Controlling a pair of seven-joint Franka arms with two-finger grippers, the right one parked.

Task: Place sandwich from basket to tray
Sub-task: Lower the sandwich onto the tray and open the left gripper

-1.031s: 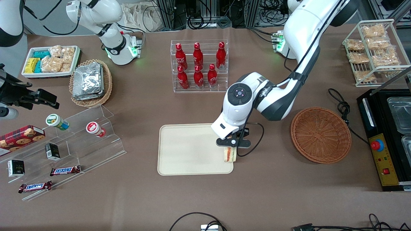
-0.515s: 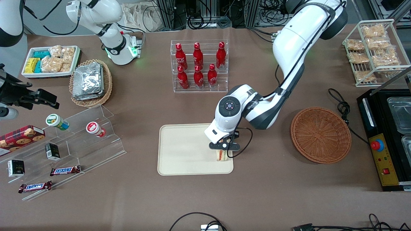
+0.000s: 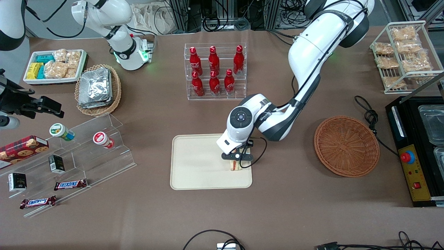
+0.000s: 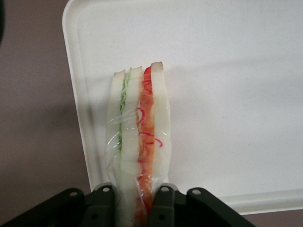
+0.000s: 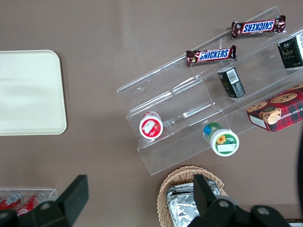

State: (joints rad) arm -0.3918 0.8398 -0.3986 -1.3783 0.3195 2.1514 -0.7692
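**Wrist view: sandwich clamped, over the tray edge**

Wrist view, closest in: gripper (image 4: 133,198) fingers (image 4: 105,196) squeeze the wrapped sandwich (image 4: 138,142) at its bread faces. Its long axis runs straight out from the gripper, filling edge up. Under it is the tray (image 4: 227,71), w/ the rim just beside the sandwich; can't tell if it's touching down yet.

Front view: gripper (image 3: 237,160) holds the sandwich (image 3: 235,166) over the tray's (image 3: 194,163) working-arm end. Next move, prob.: lower and let go. Nothing in the way.

Farther out: basket (image 3: 346,146) lies well apart toward the working arm's end; bottle rack (image 3: 215,71) stands farther from the camera.
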